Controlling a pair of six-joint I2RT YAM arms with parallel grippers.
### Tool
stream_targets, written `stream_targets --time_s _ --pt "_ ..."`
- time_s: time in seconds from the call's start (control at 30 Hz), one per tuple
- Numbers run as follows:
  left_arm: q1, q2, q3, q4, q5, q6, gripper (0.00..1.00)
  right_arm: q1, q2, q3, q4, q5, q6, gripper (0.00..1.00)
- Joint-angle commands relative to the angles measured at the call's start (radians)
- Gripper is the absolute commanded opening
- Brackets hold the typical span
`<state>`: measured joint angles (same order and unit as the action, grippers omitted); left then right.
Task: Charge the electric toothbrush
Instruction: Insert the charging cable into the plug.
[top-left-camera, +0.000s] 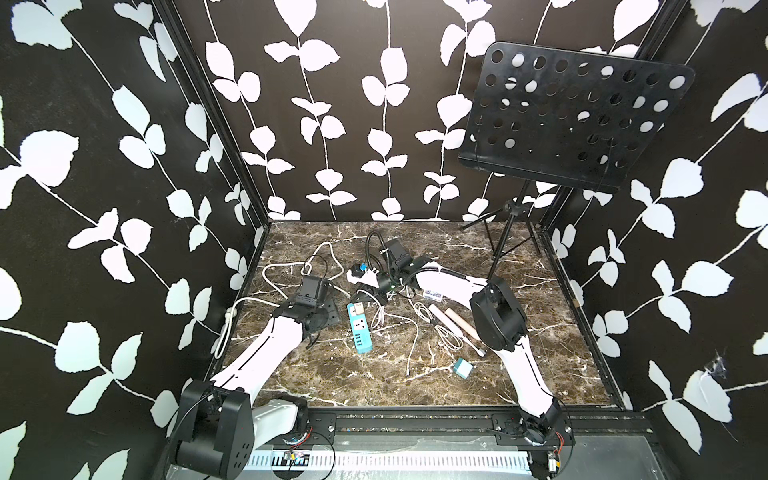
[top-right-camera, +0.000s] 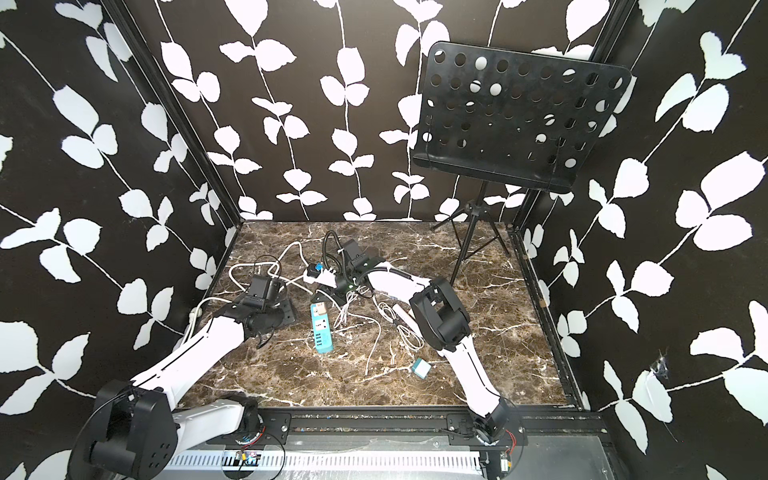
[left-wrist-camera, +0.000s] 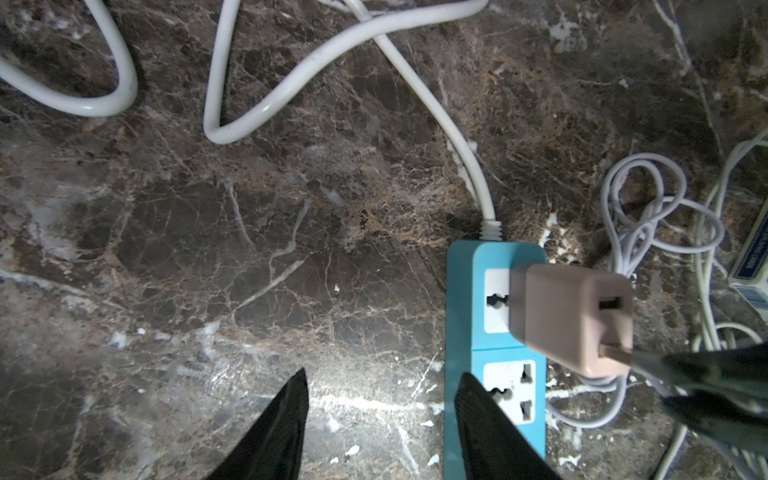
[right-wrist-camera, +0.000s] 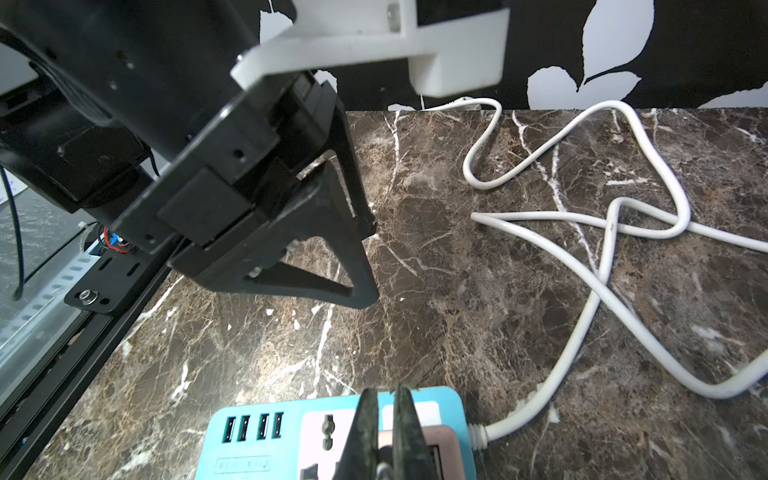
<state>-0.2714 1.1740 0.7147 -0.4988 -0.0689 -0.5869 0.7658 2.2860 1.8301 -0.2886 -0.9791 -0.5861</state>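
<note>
Table (top-left-camera: 374, 382): strip (top-left-camera: 359, 330) mid-table. Left gripper (left-wrist-camera: 382, 399) released, empty, at strip's 9 o'clock, one finger over it. Right gripper (right-wrist-camera: 385, 399) clenched at adapter (left-wrist-camera: 573, 320) plugged into strip's 12 o'clock end; pinching anything, can't tell. Toothbrush (top-left-camera: 463, 328) lies at strip's 3 o'clock, apart.
</note>
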Motion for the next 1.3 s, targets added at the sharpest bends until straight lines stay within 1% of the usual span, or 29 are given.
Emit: stream_targets --time_s 0.0,0.13,0.2,0.37,0.47,0.5,0.6,0.67,0.73,0.87,0.93,1.03,1.13,1.27 --pt "0.008 -0.027 -0.020 -0.020 -0.016 0.002 0.59 0.007 -0.011 -0.033 -0.037 0.030 -0.061 0.00" --pt "0.008 -0.028 -0.020 -0.018 -0.016 0.001 0.59 0.007 -0.011 -0.033 -0.054 0.039 -0.108 0.00" --pt "0.008 -0.027 -0.020 -0.017 -0.016 0.002 0.60 0.006 -0.013 -0.035 -0.078 0.087 -0.147 0.00" --pt "0.008 -0.021 -0.019 -0.016 -0.016 0.005 0.60 0.001 0.003 0.026 -0.223 0.079 -0.245 0.00" --pt "0.007 -0.018 -0.015 -0.016 -0.014 0.007 0.60 0.001 0.025 0.041 -0.265 0.059 -0.260 0.00" --pt "0.007 -0.017 -0.015 -0.014 -0.016 0.007 0.60 0.008 0.028 0.050 -0.289 0.072 -0.273 0.00" --pt "0.008 -0.016 -0.015 -0.011 -0.015 0.004 0.60 0.027 0.028 0.050 -0.298 0.104 -0.273 0.00" --pt "0.008 -0.018 -0.014 -0.010 -0.010 0.004 0.60 0.028 0.040 0.078 -0.342 0.099 -0.264 0.00" --pt "0.007 -0.020 -0.010 -0.010 -0.012 0.002 0.60 0.028 0.036 0.072 -0.352 0.095 -0.260 0.00" --pt "0.007 -0.017 -0.009 -0.004 -0.007 0.008 0.60 0.027 0.008 0.012 -0.252 0.091 -0.185 0.00" --pt "0.008 -0.014 -0.005 -0.007 -0.007 0.012 0.60 0.027 0.005 0.017 -0.233 0.095 -0.163 0.04" --pt "0.008 -0.016 -0.001 -0.009 -0.006 0.014 0.60 0.027 -0.005 0.029 -0.206 0.090 -0.135 0.15" --pt "0.008 -0.025 -0.001 -0.008 -0.007 0.013 0.60 0.027 -0.030 0.019 -0.165 0.096 -0.116 0.22" --pt "0.008 -0.031 -0.001 -0.008 -0.010 0.015 0.60 0.014 -0.051 0.011 -0.126 0.093 -0.089 0.36"
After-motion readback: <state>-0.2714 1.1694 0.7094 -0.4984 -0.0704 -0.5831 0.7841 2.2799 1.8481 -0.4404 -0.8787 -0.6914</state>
